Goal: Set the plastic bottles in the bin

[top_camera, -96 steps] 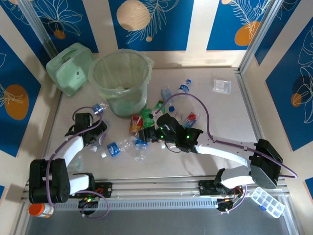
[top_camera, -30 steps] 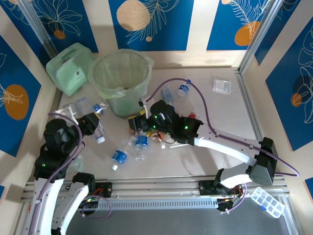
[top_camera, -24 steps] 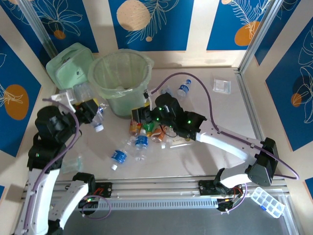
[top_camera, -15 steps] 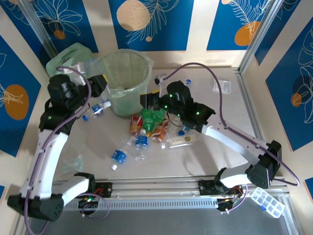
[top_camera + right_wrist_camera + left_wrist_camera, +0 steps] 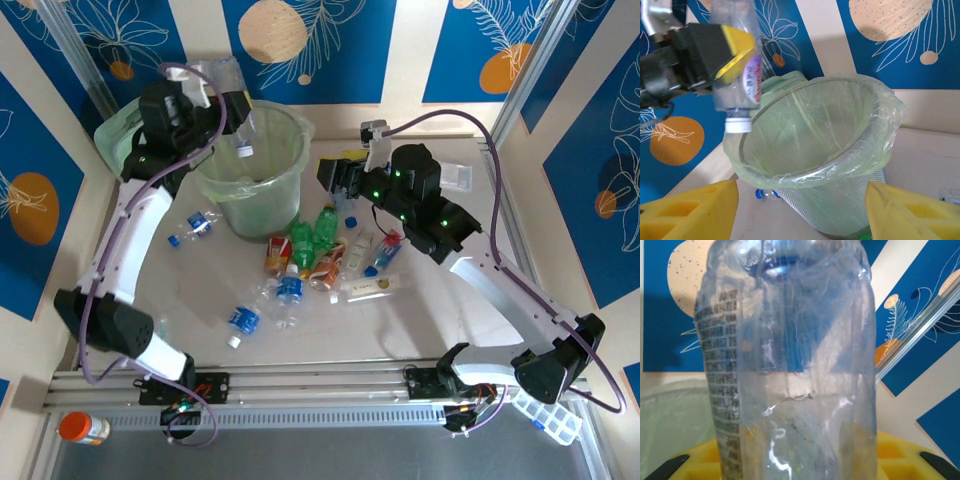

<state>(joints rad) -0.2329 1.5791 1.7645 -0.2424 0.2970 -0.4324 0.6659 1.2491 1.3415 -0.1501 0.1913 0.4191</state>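
— From above, where's the left gripper (image 5: 232,108)?

— High over the bin (image 5: 262,208), at its far left rim. It holds a clear bottle (image 5: 244,126) that hangs into the bin's mouth.

— And the right gripper (image 5: 335,175)?

— Just right of the bin, raised and pointing at it. From there I can't tell how far it is spread. On the table (image 5: 440,300) below lie the loose bottles (image 5: 318,245), green, red-labelled and blue-labelled, in a heap in front of the bin, with one more to its left.

— What does the left wrist add?

— The held bottle (image 5: 790,365) close up: crumpled and see-through, with a printed strip down its left side. The yellow pads (image 5: 905,452) are at its middle, pressed in on both sides.

— And the right wrist?

— That settles the spread: its yellow pads (image 5: 690,210) sit in the two bottom corners, wide apart, with nothing between them. Beyond them is the bin (image 5: 880,107) with its liner folded over the rim. The bottle (image 5: 735,75) is clamped in the other arm's fingers, with its white cap (image 5: 738,125) down just above the left rim.
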